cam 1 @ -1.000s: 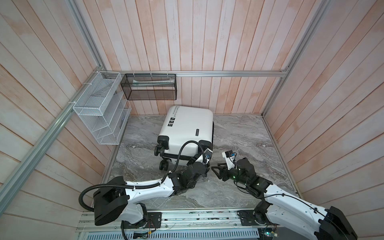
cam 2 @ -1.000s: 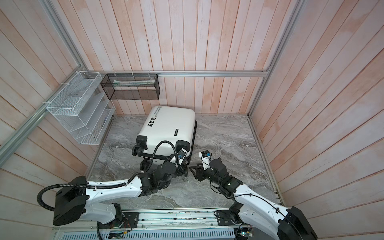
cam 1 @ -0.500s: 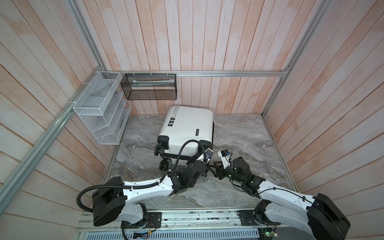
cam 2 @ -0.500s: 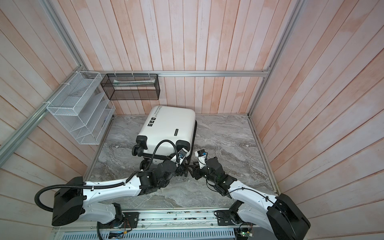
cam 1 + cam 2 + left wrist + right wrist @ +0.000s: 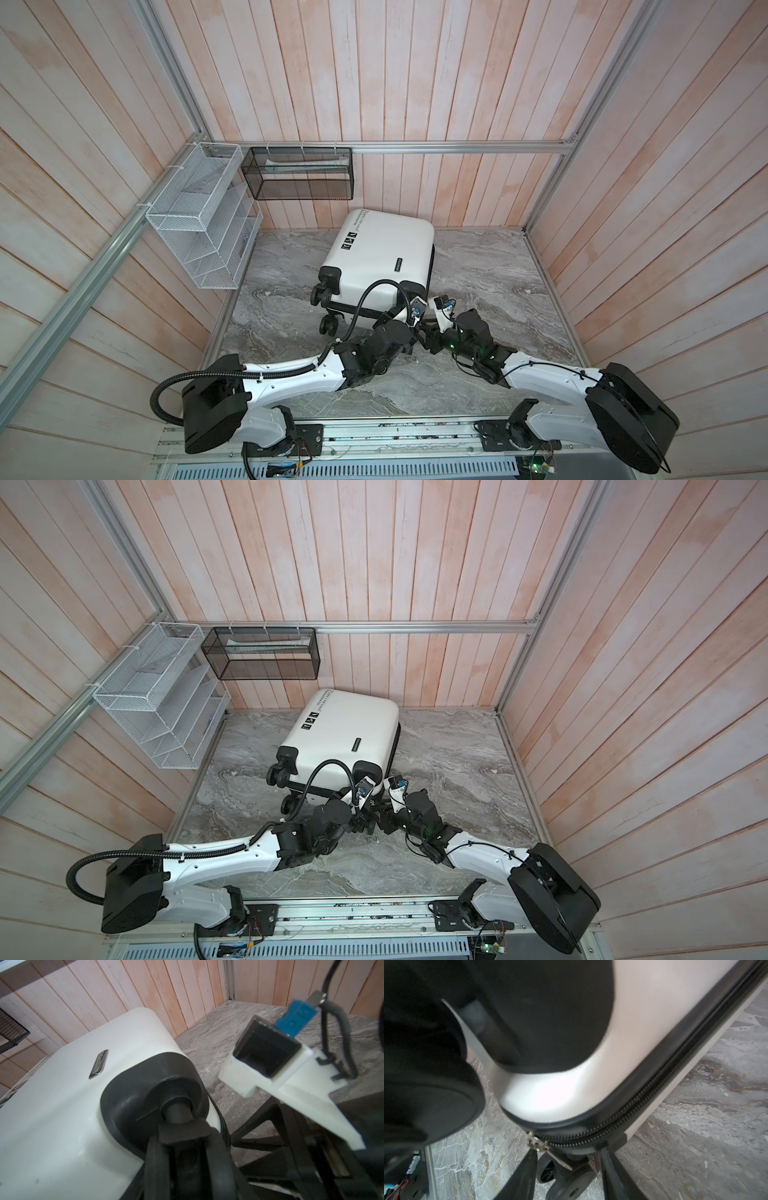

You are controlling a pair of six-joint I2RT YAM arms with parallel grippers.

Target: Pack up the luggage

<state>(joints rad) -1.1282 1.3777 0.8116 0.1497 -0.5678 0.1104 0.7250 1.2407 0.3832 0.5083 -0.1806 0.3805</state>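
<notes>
The luggage [image 5: 382, 253] [image 5: 345, 729] is a white hard-shell suitcase lying closed on the marble floor, its black wheels toward me. My left gripper [image 5: 185, 1157] [image 5: 414, 326] is shut on the caster under the near right wheel housing [image 5: 149, 1093]. My right gripper [image 5: 569, 1159] [image 5: 428, 332] sits just beside it at the same corner, open. Its fingers [image 5: 527, 1172] straddle the silver zipper pull [image 5: 538, 1145] at the end of the black zipper [image 5: 654, 1093]. A lower wheel [image 5: 571, 1188] shows behind the pull. The luggage's inside is hidden.
A black wire-mesh basket [image 5: 297, 178] hangs on the back wall. A white wire rack [image 5: 203, 220] hangs on the left wall. Wooden walls close in the floor [image 5: 498, 282] on three sides, and an aluminium rail [image 5: 374, 432] runs along the front.
My right gripper has moved left and forward to the luggage's near right corner, beside the left gripper, and its jaws have narrowed. The left arm has stayed put, and the luggage has shifted and turned slightly to the right.
</notes>
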